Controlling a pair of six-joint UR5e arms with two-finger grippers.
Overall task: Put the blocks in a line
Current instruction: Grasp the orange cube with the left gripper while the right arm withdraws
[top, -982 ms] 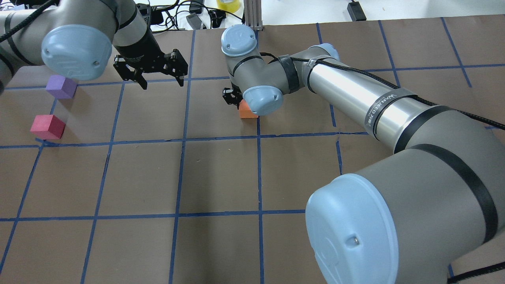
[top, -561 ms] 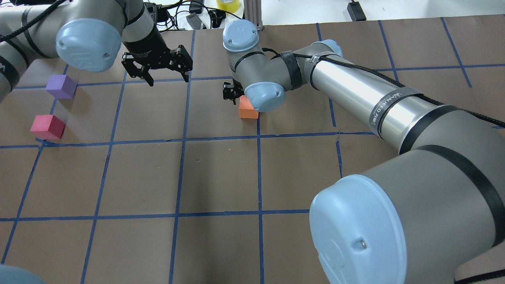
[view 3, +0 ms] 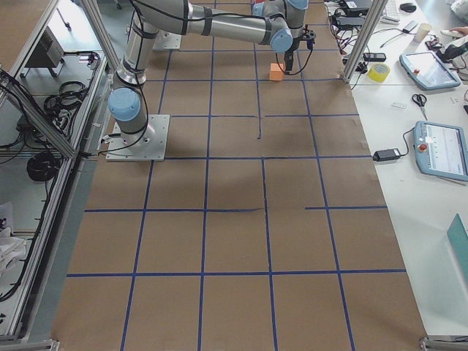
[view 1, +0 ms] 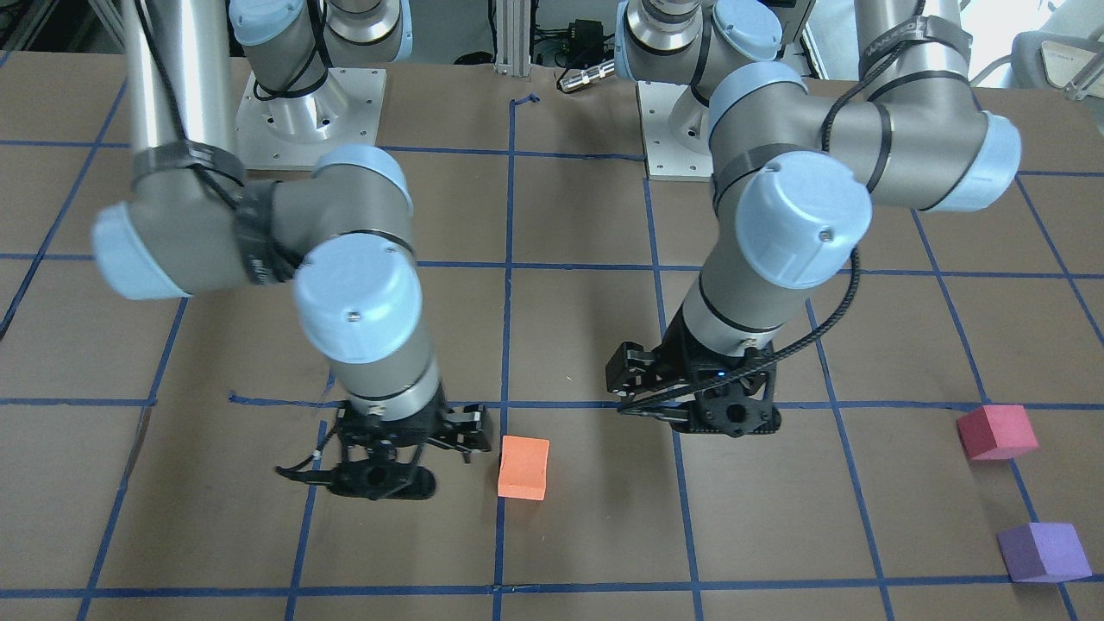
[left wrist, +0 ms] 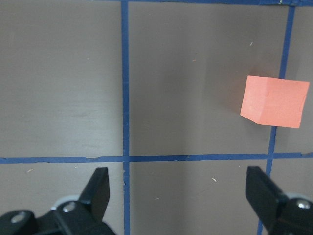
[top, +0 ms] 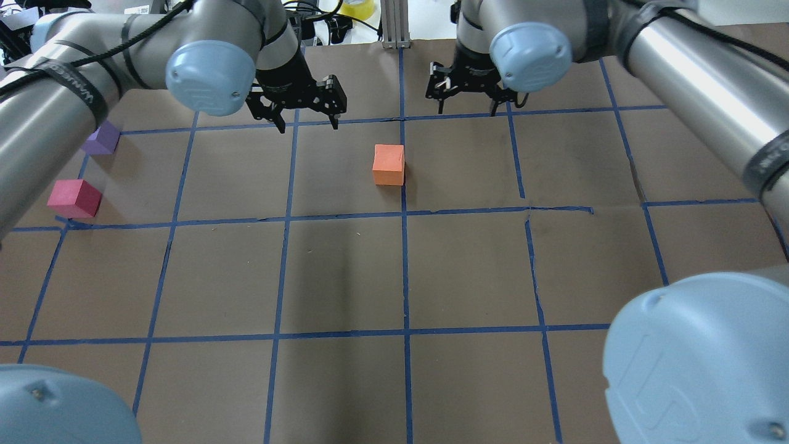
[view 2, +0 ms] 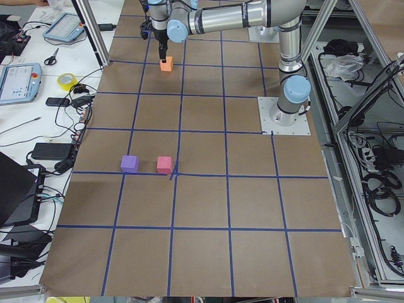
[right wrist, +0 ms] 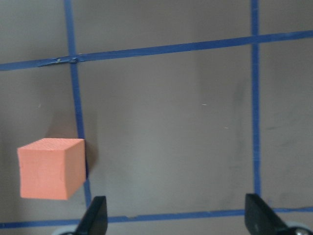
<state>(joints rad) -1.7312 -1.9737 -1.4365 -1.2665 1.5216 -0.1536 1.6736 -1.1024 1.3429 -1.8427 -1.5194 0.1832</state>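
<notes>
Right gripper (top: 466, 111) backed off orange block (top: 389, 164) — fingers (right wrist: 95, 218) apart, left gripper (top: 308, 126) near it, fingers apart.

Your orange block (top: 389, 164) lies flat, alone. Well apart at its 9 o'clock sits the pinkish-red block (top: 74, 198), with the purple block (top: 102, 138) near that one's 12 o'clock, apparently flat.

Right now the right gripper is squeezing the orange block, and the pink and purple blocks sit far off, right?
No. The orange block lies free on the table; the right gripper hangs open near it, as the overhead view shows. The pinkish-red block and purple block do sit far off.
</notes>
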